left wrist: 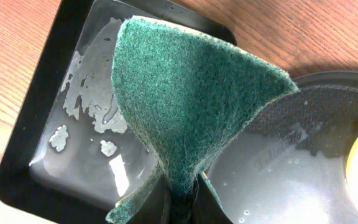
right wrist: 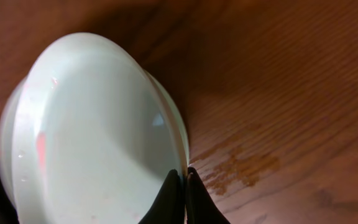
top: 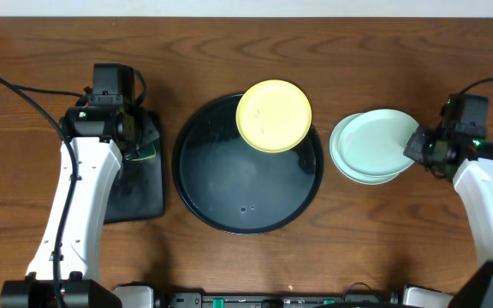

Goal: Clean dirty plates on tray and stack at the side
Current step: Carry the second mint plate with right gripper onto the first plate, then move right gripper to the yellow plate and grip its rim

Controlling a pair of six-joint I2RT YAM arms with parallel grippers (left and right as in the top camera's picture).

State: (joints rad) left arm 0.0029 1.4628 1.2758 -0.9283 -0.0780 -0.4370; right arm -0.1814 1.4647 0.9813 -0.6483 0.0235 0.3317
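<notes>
One brown wooden worktop [top: 246, 34] carried everything. At its middle sat the large round black tray [top: 221, 205] with a raised rim, its floor wet. The smaller black rectangular tray [left wrist: 23, 162] lay just beside it on the left, with a patchy film of water on its floor.

The pale yellow glossy plastic plate [top: 274, 115] lay across the round tray's far rim, partly over the edge. It was between the two hands and well apart from both. To the right of the round tray, off it on the wood, one pale mint-green plate [top: 371, 147] sat with another held in the air above it. The upper mint-green plate [right wrist: 98, 137] was offset toward the right hand, not square over the lower one.

The dark green fibrous scouring pad [left wrist: 185, 99] fanned out over the rectangular tray. The left hand [left wrist: 182, 208] had its fingers pressed tight on the pad's narrow end. The right hand [right wrist: 180, 196] met the upper mint-green plate at its right edge, fingers all but closed and pinching the rim. Small wet spots marked the wood just beside that rim.
</notes>
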